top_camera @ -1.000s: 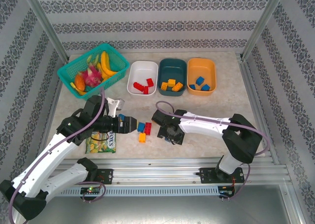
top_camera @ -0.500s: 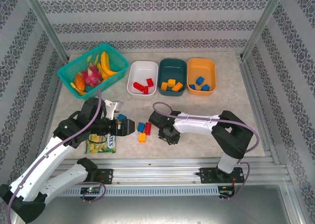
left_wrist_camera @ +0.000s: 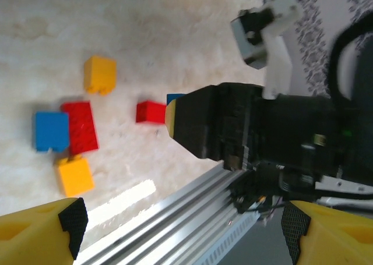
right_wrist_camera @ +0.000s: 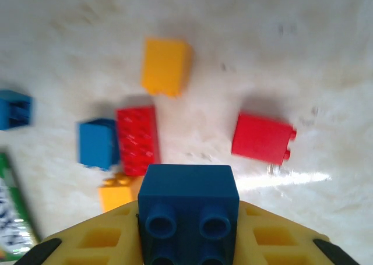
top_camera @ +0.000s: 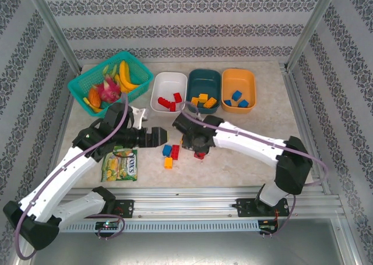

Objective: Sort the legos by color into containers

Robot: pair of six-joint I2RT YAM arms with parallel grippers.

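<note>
Right gripper (right_wrist_camera: 187, 233) clamps a small blue studded plastic brick (right_wrist_camera: 187, 189), which probably goes into the orange rounded plastic tub (top_camera: 242, 78); left gripper (left_wrist_camera: 182, 221) gapes empty.

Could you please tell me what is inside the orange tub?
Blue bricks lie in the orange tub, about three; anything beneath them is covered.

cream marbled tabletop (top_camera: 274, 131), patterned wallpaper walls (top_camera: 186, 29), perhaps aluminium corner posts (top_camera: 52, 26).
</note>
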